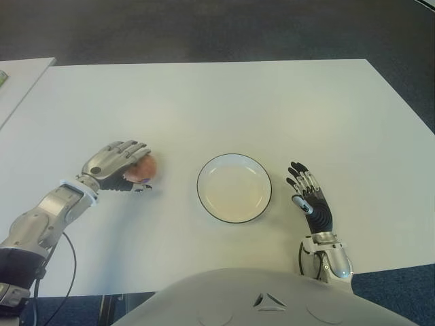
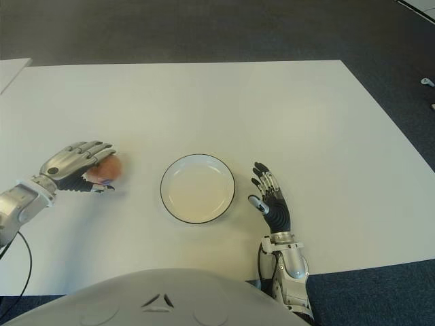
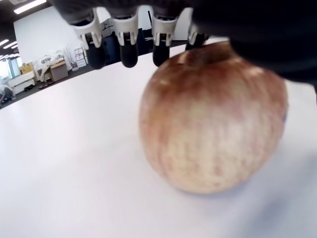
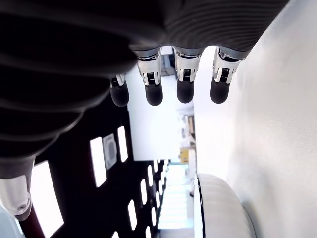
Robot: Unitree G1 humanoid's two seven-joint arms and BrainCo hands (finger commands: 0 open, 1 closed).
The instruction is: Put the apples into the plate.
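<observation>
A reddish-yellow apple [image 1: 145,168] sits on the white table [image 1: 272,102], left of the plate. My left hand [image 1: 117,160] arches over it from the left. In the left wrist view the apple [image 3: 213,124] rests on the tabletop, and the fingertips [image 3: 129,49] reach past it without closing on it. The round white plate [image 1: 234,190] with a dark rim lies empty at the table's middle front. My right hand [image 1: 309,195] shows just right of the plate, fingers [image 4: 153,94] straight and spread, holding nothing. The plate's rim [image 4: 223,208] appears in the right wrist view.
A second white table [image 1: 17,78] stands at the far left, across a narrow gap. Dark carpet surrounds the table. A black cable [image 1: 68,265] hangs under my left forearm near the front edge.
</observation>
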